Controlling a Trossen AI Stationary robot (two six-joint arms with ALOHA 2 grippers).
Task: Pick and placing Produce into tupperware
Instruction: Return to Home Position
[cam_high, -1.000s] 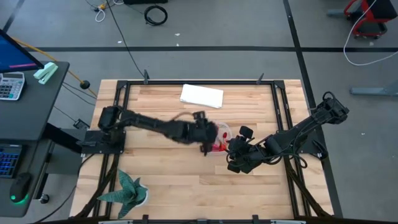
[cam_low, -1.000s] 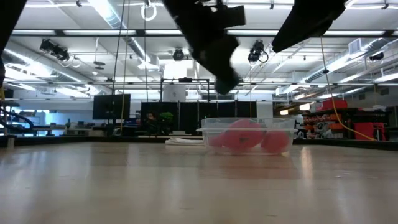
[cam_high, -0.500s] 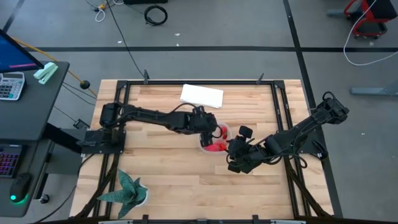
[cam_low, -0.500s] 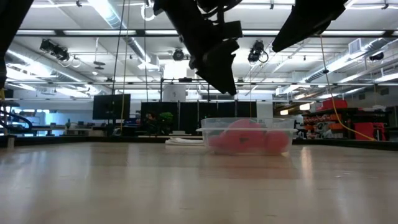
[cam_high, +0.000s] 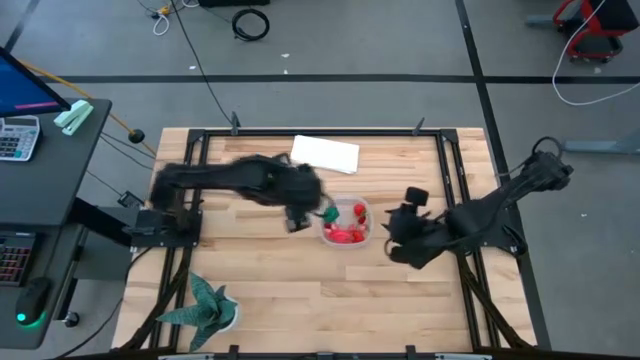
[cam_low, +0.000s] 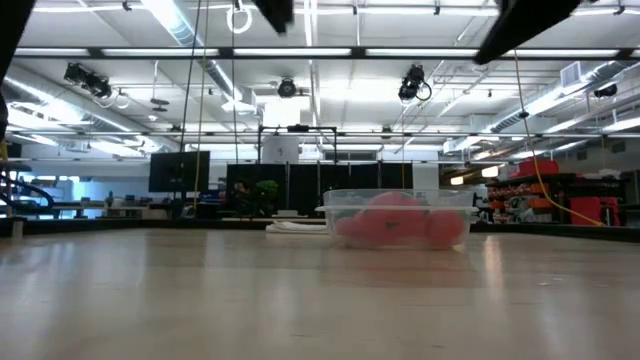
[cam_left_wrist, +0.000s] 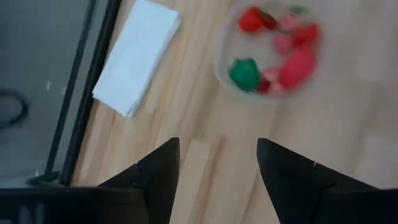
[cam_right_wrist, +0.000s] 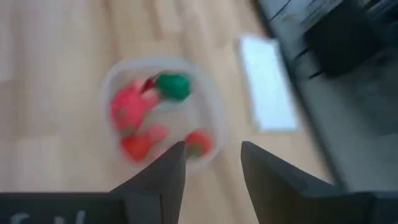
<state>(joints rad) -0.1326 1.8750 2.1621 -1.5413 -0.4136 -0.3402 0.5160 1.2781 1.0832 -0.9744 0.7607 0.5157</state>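
Both jaws are seen partly open and empty: the left gripper (cam_left_wrist: 217, 146) is pulled back from above the tupperware (cam_high: 369, 222), and the right gripper (cam_right_wrist: 212, 149) is withdrawn too. The produce (cam_high: 346, 233), green bell pepper (cam_left_wrist: 244, 73) included, lies inside; packing is judged finished.

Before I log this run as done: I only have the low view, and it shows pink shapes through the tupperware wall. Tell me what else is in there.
Observer: A green piece lies in the tupperware among the red and pink bits.
Operator: Confirm the left gripper is empty.
Observer: The left gripper is open and holds nothing; in the high view it sits beside the tupperware, on the left arm's side.
Operator: Now report the right one.
Observer: The right gripper is open and empty too, on the tupperware's opposite side.
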